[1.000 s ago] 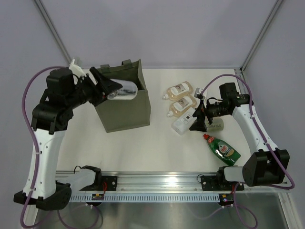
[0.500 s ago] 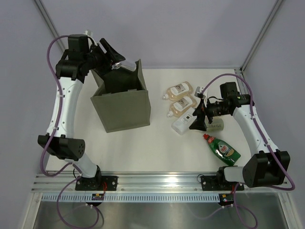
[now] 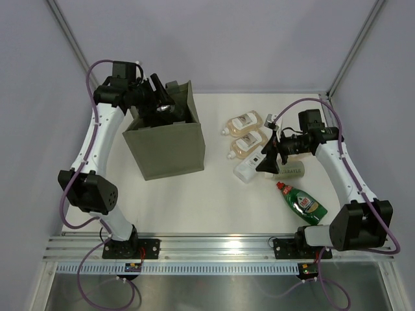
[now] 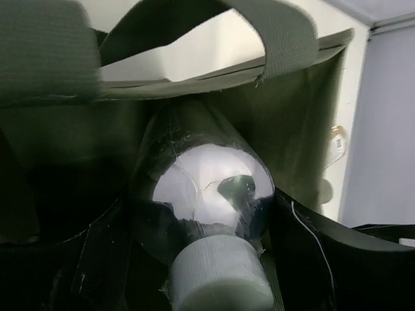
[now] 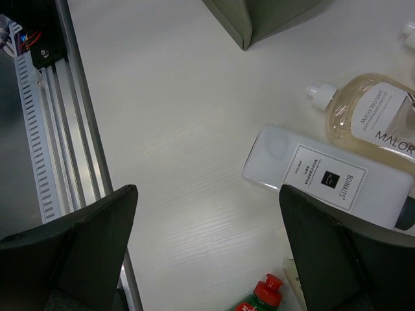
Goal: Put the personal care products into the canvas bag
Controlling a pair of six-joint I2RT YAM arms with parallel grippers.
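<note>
Left wrist — translucent, white-capped bottle (image 4: pixel 201 194)

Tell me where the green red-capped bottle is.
Top view: the green bottle lies on the table, right side, just nearer the front edge than the beige tube.

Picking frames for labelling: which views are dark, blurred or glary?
Left wrist: dim inside the bag, near handle blurred, bright glare on the held bottle. Right wrist: bright, white bottle label sharp, own fingers soft. Top: evenly lit, faint shadows.
</note>
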